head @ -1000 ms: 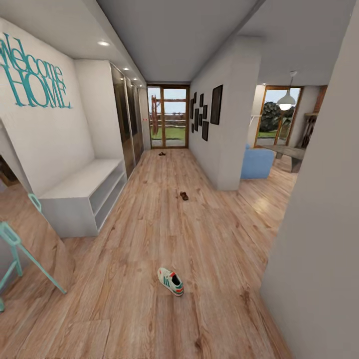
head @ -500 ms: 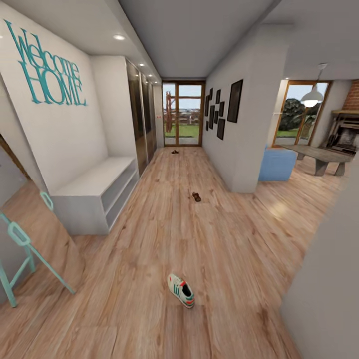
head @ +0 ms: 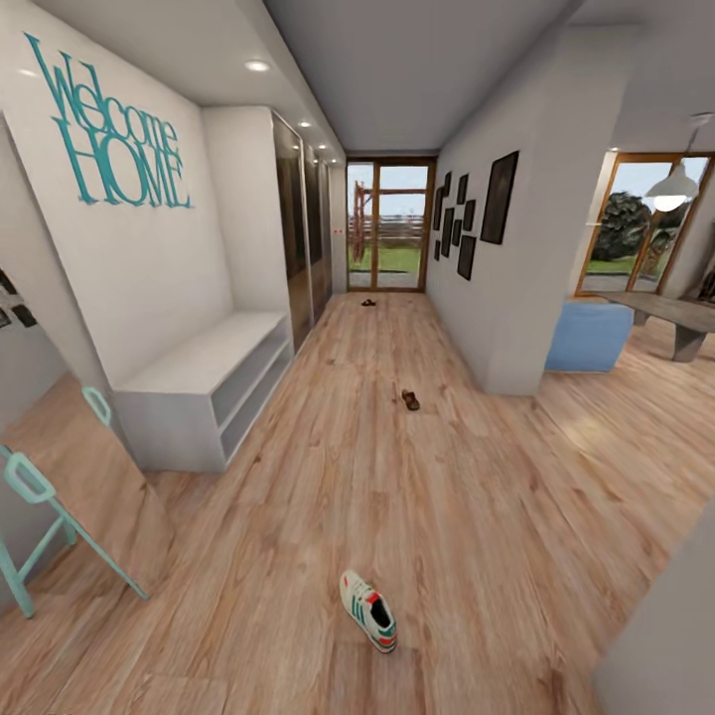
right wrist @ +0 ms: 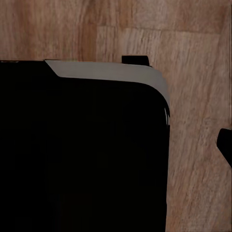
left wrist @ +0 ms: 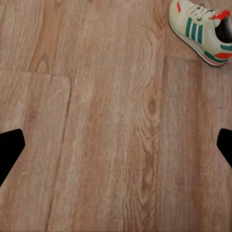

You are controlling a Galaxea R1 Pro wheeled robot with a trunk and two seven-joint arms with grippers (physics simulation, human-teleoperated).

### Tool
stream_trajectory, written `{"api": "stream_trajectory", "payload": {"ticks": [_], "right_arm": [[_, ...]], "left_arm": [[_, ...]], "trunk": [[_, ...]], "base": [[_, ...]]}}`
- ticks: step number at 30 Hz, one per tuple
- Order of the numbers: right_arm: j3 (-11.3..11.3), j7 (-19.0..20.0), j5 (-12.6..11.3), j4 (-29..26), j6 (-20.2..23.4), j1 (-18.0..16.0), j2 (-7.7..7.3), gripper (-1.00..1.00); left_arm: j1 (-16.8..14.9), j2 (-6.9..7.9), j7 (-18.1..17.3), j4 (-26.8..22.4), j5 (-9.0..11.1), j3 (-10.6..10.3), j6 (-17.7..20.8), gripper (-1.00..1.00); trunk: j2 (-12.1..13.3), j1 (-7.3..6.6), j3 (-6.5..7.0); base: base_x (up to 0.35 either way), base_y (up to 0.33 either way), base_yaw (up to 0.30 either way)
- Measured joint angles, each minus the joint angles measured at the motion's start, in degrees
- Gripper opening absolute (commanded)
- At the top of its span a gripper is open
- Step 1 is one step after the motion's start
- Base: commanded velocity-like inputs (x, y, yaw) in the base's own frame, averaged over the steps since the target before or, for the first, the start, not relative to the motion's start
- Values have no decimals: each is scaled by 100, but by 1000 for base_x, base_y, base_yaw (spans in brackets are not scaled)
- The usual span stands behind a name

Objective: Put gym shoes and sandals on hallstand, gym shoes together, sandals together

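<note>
One cream-white lace-up sneaker with green stripes (head: pixel 368 610) lies on the light-brown wood-plank corridor floor (head: pixel 417 497), nearest the robot; the low white-grey open-shelved hallstand (head: pixel 204 389) waits against the wall. Left hand (left wrist: pixel 116 145) spread wide, holding nothing; right's state I cannot tell.

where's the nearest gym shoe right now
In the head view the gym shoe lies alone on the corridor floor, near the bottom centre, well short of the hallstand on the left wall.

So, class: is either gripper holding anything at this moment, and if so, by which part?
Nothing is held. The left gripper is open over bare corridor floor, with one gym shoe lying untouched nearby. The right gripper's state cannot be told.
</note>
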Motion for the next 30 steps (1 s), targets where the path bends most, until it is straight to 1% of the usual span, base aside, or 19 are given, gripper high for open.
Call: {"api": "stream_trajectory", "payload": {"ticks": [3,6,16,18,20,21,23,26,30], "right_arm": [[0,0,0,0,0,0,-1,100],[0,0,0,0,0,0,0,100],[1,0,7,-1,0,1,-1,100],[22,-8,31,-34,-8,-32,8,100],[23,-8,30,-100,-8,-98,8,100],[22,-6,29,-132,-8,-130,9,100],[19,-3,27,-197,-5,-196,9,100],[12,-13,23,-295,-1,-295,-3,100],[20,-32,23,-424,0,-307,-7,100]], "left_arm": [[0,0,0,-1,0,1,1,100],[0,0,0,-1,0,1,1,100],[-1,0,0,1,0,-1,0,100],[-34,19,-1,-32,-29,-6,-31,100],[-99,22,0,-96,-74,-8,-95,100],[-132,23,0,-129,-74,-8,-127,100],[-91,10,0,-193,-69,-9,-192,100],[-181,-10,4,-289,-65,-12,-288,100],[-312,-11,7,-418,-69,-12,-417,100]], "trunk": [[0,0,-10],[0,-1,-16],[0,0,-19],[1,25,-19],[0,3,-19],[0,3,-19],[0,3,-19],[0,3,-19],[0,3,-19]], "base": [[304,-85,270],[332,-27,146],[322,-89,13],[0,0,0],[0,0,0],[0,0,0],[0,0,0],[0,0,0],[0,0,0]]}}
